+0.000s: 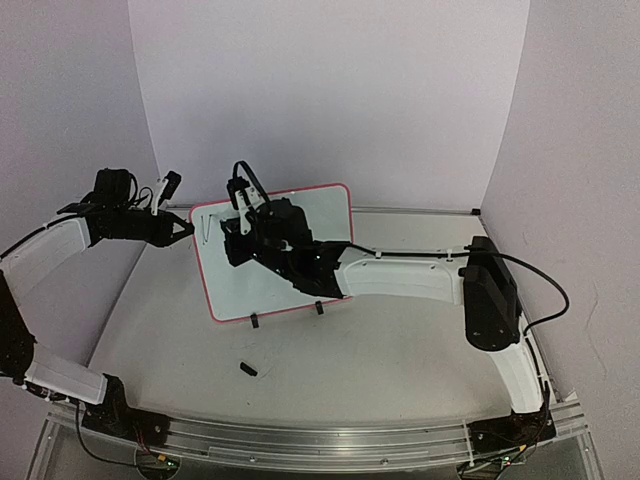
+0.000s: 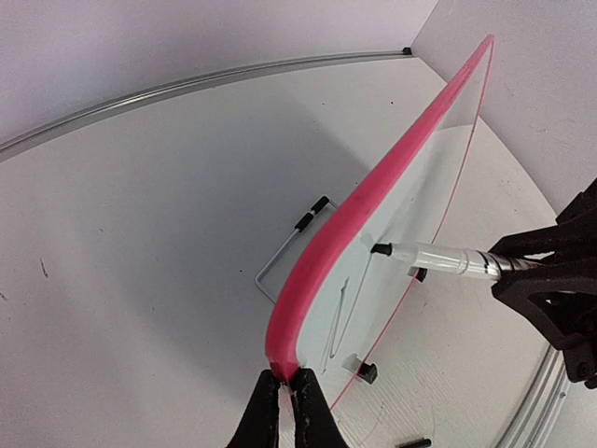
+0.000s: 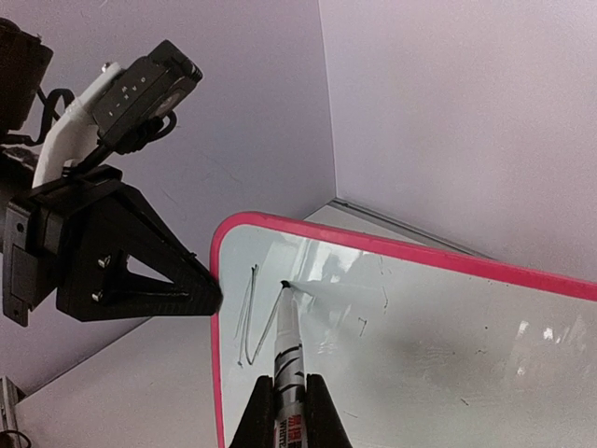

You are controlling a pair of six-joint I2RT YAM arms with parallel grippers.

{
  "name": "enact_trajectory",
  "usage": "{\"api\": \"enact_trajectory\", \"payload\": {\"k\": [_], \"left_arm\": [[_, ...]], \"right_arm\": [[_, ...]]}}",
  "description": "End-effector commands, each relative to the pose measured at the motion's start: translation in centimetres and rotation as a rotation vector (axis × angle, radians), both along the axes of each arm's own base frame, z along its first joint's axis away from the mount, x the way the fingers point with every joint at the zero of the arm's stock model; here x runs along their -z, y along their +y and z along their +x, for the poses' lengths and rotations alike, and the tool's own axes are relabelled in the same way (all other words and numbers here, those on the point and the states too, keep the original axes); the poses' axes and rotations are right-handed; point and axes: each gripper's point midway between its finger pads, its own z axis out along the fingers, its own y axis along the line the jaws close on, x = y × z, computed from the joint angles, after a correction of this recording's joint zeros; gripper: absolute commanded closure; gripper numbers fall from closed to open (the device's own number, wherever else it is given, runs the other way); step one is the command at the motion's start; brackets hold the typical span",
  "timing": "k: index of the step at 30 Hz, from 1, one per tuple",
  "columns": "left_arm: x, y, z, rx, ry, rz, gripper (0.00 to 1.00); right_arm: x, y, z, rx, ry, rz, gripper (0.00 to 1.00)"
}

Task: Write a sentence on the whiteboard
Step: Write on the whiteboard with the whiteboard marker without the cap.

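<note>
The whiteboard (image 1: 322,215) stands tilted on two black feet, with a pink-red rim. My left gripper (image 1: 189,228) is shut on its upper left rim, seen pinched between the fingers in the left wrist view (image 2: 286,381). My right gripper (image 3: 290,387) is shut on a white marker (image 3: 292,341), whose black tip touches the whiteboard (image 3: 438,345) near its top left corner. Of the sentence, only a thin N-like stroke (image 3: 252,317) shows, just left of the tip. From the left wrist, the marker (image 2: 438,259) meets the whiteboard (image 2: 410,205) almost square on.
A small black marker cap (image 1: 247,369) lies on the table in front of the board. A wire stand (image 2: 280,257) props the board from behind. Pale walls close in at the back and both sides. The right arm (image 1: 400,275) crosses in front of the board.
</note>
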Motion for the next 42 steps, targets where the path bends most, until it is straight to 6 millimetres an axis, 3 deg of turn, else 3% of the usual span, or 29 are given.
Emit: {"api": "enact_trajectory", "payload": {"k": [1,8,21,42], "left_arm": [[0.1,0.0,-0.1,0.01,-0.011,0.021,1.0],[0.0,0.1,-0.1,0.008,-0.012,0.022,1.0],[0.2,0.1,-0.1,0.007,-0.007,0.024,1.0],[0.3,0.0,-0.1,0.009,-0.004,0.024,1.0]], "right_arm": [[-4.4,-1.0,0.1,-0.022,-0.057,0.064,1.0],[-4.7,-2.0,-2.5,-0.129,-0.057,0.11,1.0],[-1.7,-0.7,-1.4,-0.11,-0.007,0.046,1.0],[0.7,-0.1,-0.5,-0.07,0.03,-0.003,1.0]]}}
